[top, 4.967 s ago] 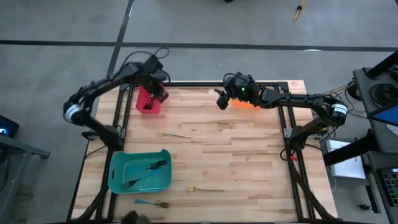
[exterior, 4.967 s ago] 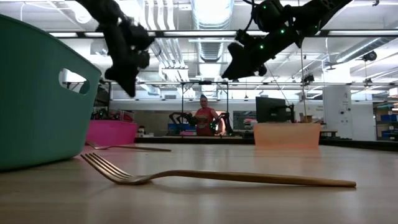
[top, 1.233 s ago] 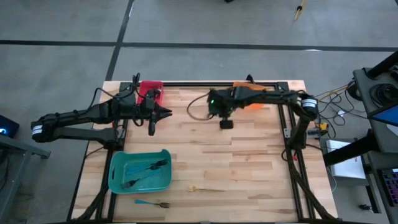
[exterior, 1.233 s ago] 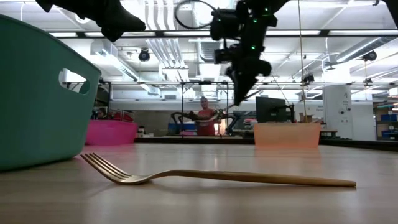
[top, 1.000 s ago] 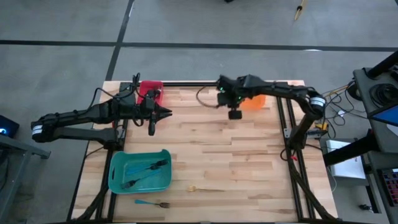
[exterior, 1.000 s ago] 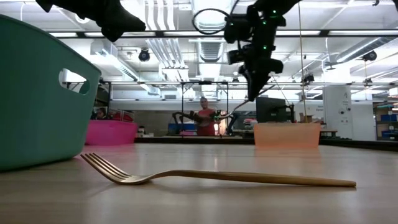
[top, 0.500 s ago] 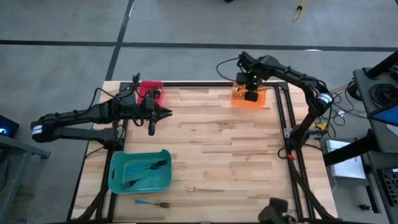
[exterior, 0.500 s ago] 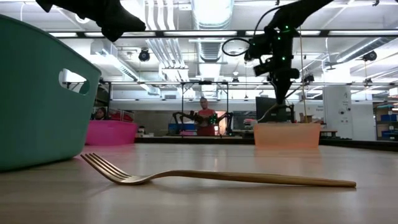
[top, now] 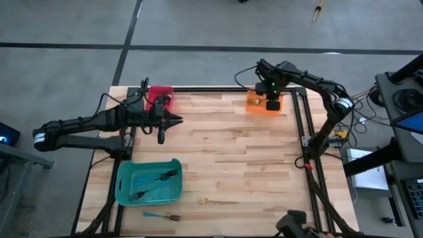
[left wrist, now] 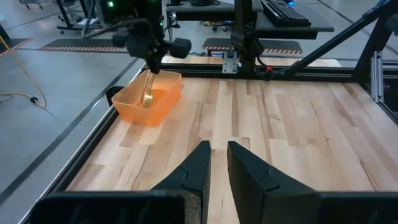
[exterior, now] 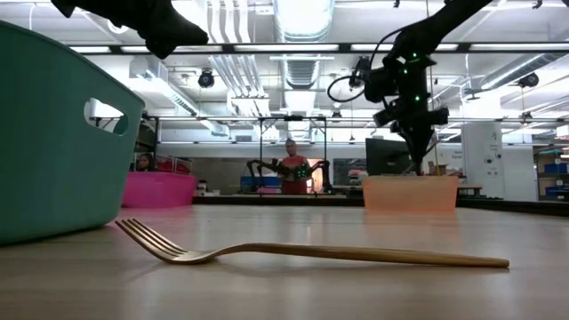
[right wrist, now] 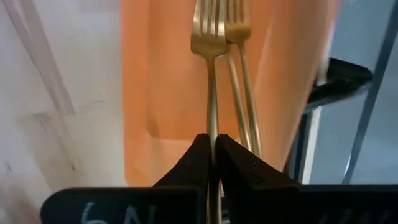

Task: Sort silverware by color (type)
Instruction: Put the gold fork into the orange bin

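Right gripper (right wrist: pixel 212 152) pinches a gold fork (right wrist: pixel 209 81), tines at twelve o'clock over the orange bin (right wrist: pixel 161 74). Left gripper (left wrist: pixel 218 163) hangs nearly closed, empty.

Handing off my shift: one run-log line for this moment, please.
right end effector: shut on gold fork, over orange bin | left end effector: idle near red bin | table: one gold fork, one blue-handled fork

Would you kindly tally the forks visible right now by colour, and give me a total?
Gold forks: 4, one held over the orange bin by the right gripper, two already in it, one on the table.
Blue-handled forks: 3, two in the teal bin, one on the table.
Total: 7
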